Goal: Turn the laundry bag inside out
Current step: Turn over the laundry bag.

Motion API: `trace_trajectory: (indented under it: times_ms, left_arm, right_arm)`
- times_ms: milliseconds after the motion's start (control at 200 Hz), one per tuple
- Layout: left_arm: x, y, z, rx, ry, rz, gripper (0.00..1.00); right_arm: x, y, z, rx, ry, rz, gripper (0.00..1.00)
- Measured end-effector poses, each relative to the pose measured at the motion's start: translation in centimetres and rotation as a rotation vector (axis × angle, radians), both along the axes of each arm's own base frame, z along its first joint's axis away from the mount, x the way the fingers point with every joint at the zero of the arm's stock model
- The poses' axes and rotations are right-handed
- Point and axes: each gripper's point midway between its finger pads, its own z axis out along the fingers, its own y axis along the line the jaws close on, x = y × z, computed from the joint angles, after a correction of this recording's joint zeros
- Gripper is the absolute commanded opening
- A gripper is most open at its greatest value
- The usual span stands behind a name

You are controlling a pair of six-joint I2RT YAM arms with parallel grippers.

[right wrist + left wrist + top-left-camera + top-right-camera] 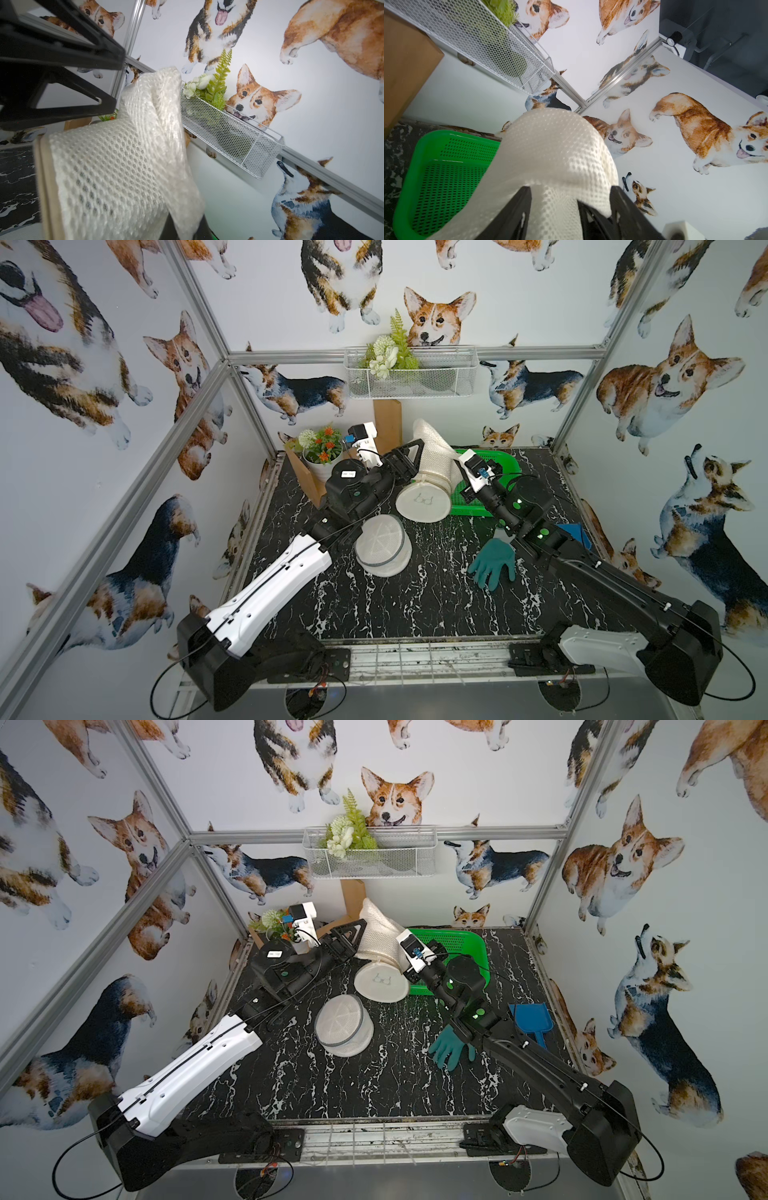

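The white mesh laundry bag (434, 456) is held up at 12 o'clock on the black marbled table (415, 605), between the two arms. Its crumpled body rises toward the back wall, and its flat round end (424, 501), marked with a small line drawing, faces 6 o'clock. The left gripper (570, 190) comes at it from 9 o'clock with its jaws apart. In the left wrist view the mesh lies between the two black fingers (519, 209) and drapes over one of them. The right gripper (184, 229) reaches in from 3 o'clock, clamped on a fold of the bag's mesh that runs down between its jaws in the right wrist view. Behind the bag at 1 o'clock lies a green perforated tray (461, 944). A round mesh bag with a grey rim (382, 547) sits near the table's middle, apart from the held one. A teal rubber glove (492, 562) lies at 4 o'clock, partly under the right arm, a blue scoop (532, 1019) at 3 o'clock, a potted flower (322, 452) at 11 o'clock
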Motion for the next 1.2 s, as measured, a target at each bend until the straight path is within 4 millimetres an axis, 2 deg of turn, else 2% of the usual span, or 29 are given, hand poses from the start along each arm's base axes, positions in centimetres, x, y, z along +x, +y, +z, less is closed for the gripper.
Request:
trace_trajectory:
  times_ms: [155,315,445,596,656,841,916,971,1076,1196]
  left_arm:
    - [-1.4,1.0,1.5,0.219,-0.196,0.037,0.61]
    - [-2.5,-0.3,2.9,0.535,-0.428,-0.025,0.73]
    - [-3.9,-2.6,1.1,0.759,-0.596,-0.159,0.79]
    - [-4.3,-4.8,-1.1,0.957,-0.751,-0.26,0.8]
    - [-3.9,-5.4,-1.7,1.027,-0.801,-0.253,0.72]
    - [-2.4,-6.1,-2.8,1.26,-0.929,-0.113,0.28]
    - [-2.4,-6.1,-2.8,1.324,-0.979,-0.063,0.0]
    - [-2.7,-6.0,-2.9,1.365,-1.012,-0.042,0.0]
    - [-4.6,-6.6,-3.6,1.378,-1.087,-0.077,0.0]
    - [-7.0,-7.9,-5.0,1.361,-1.148,-0.173,0.0]
  right_arm:
    - [0.7,-2.4,0.3,0.099,0.067,-0.006,0.0]
    - [-0.1,-2.8,0.6,0.122,0.112,0.056,0.0]
    - [-1.0,-3.1,2.4,0.147,0.101,0.093,0.0]
    - [-2.1,-2.4,2.8,0.134,0.132,0.158,0.0]
    - [-2.4,-2.4,3.0,0.139,0.143,0.168,0.0]
    - [-3.1,-2.8,3.1,0.161,0.182,0.182,0.0]
    - [-2.7,-3.9,3.3,0.201,0.206,0.153,0.0]
    - [-2.2,-4.8,3.5,0.239,0.225,0.124,0.0]
    - [-1.2,-7.0,4.3,0.335,0.278,0.072,0.0]
    - [-1.1,-7.1,4.0,0.379,0.352,0.106,0.0]
